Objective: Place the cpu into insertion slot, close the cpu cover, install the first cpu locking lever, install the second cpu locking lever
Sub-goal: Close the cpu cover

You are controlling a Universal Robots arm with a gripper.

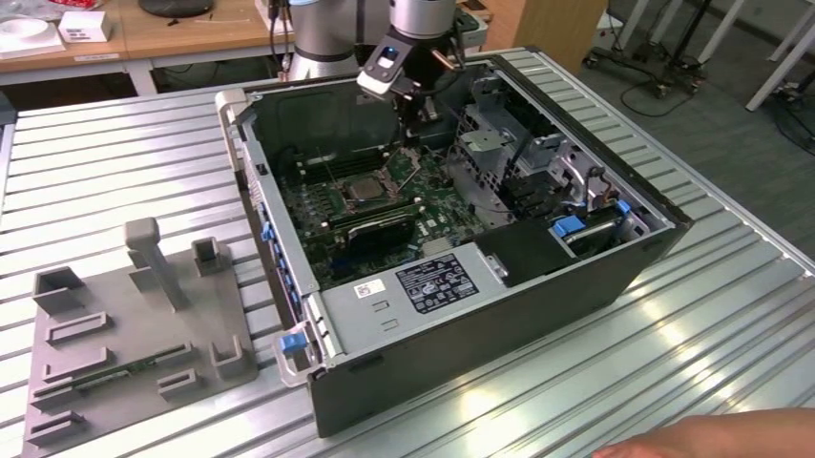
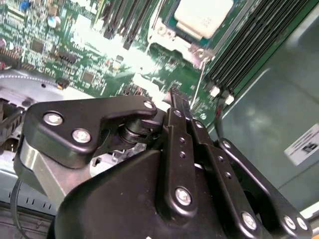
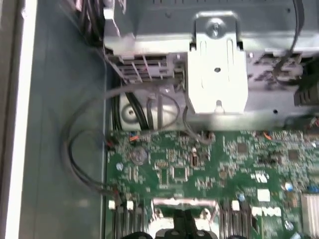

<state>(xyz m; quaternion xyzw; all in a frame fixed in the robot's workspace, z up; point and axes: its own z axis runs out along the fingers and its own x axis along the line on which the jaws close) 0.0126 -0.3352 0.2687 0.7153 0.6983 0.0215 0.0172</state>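
1. Ribbed metal worktop (image 1: 662, 334) carries everything. At its nearest edge in the exterior view, part of a person's hand (image 1: 728, 439) is seen, well apart from the work.
2. A grey fixture (image 1: 128, 324) with upright posts and pockets is set on the exterior view's left, just beside the open computer case (image 1: 510, 315).
3. Inside the case, the labelled power supply (image 1: 421, 281) is found at the near end, with the green motherboard (image 1: 382, 229) beyond it.
4. The insertion slot (image 1: 363, 191) is seen mid-board between long black memory slots (image 2: 244, 40). The cpu (image 2: 203, 17) is seated in it, pale face up. The cpu cover (image 2: 197, 52) appears to be raised beside it. A thin wire lever (image 2: 197, 84) stands off the board at the slot's corner and is judged not latched.
5. The cpu is judged light, thin, stiff and easily damaged, so it is best taken only by its edges. The lever is judged springy and is best pressed near its free end.
6. The gripper (image 2: 173, 94) is held above the board just beyond the slot, touching nothing. In both wrist views its fingers are drawn together, and nothing is seen between them.
7. The arm (image 1: 421, 19) is brought down from the far side into the case beside the metal drive cage (image 1: 491, 143), with the gripper pointing almost straight down. Wooden desks (image 1: 166, 33) are seen behind.
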